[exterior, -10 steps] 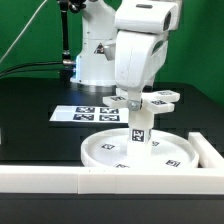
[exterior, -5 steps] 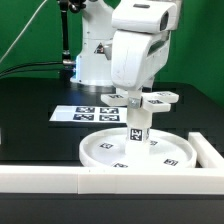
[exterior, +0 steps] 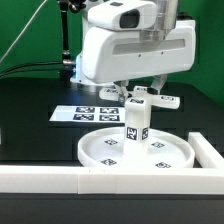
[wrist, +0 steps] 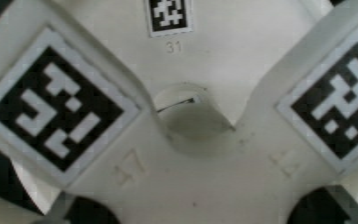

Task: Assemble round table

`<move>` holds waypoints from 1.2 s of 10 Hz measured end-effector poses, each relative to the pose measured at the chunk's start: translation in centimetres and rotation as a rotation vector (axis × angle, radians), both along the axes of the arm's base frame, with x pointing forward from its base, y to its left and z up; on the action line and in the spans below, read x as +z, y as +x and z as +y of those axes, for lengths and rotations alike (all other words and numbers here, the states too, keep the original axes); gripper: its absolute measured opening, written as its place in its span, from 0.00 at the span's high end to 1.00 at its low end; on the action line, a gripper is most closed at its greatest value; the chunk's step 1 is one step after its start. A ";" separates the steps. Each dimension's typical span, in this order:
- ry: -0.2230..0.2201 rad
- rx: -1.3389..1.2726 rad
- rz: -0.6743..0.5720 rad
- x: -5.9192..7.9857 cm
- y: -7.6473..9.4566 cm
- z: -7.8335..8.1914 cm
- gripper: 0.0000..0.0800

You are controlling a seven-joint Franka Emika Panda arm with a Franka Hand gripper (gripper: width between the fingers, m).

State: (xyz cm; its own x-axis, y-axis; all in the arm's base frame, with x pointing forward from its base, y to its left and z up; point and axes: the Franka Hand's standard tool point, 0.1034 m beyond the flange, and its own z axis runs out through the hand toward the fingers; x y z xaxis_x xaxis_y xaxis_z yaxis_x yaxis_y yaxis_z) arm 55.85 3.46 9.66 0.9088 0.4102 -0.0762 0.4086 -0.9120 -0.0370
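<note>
The large rimmed round disc [exterior: 104, 152] lies near the front of the table. The short cylindrical post [exterior: 136, 126] stands upright on its middle, free of the gripper. The flat cross-shaped piece [exterior: 166, 100] sits on top of the post, in my gripper. My gripper [exterior: 143, 91] hangs over the cross-shaped piece, above the post, holding the piece. The wrist view is filled by the cross-shaped piece [wrist: 179, 140] from close up, with its tagged arms and the gap between them. My gripper [wrist: 179, 212] shows there only as dark fingertips [wrist: 87, 212] in the picture's corners.
The marker board [exterior: 84, 112] lies behind the disc toward the exterior view's left. A long white wall [exterior: 50, 180] runs along the front edge and turns back at the exterior view's right [exterior: 210, 152]. The arm's base [exterior: 92, 62] stands at the back.
The gripper has turned about its axis, holding the cross-shaped piece on the post. The post stays upright on the disc.
</note>
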 end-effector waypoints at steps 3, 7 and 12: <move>0.006 -0.320 -0.004 0.0 0.1 0.2 0.44; 0.009 -0.679 -0.008 0.0 0.2 0.2 0.44; 0.055 -1.295 -0.053 -0.1 0.4 0.5 0.44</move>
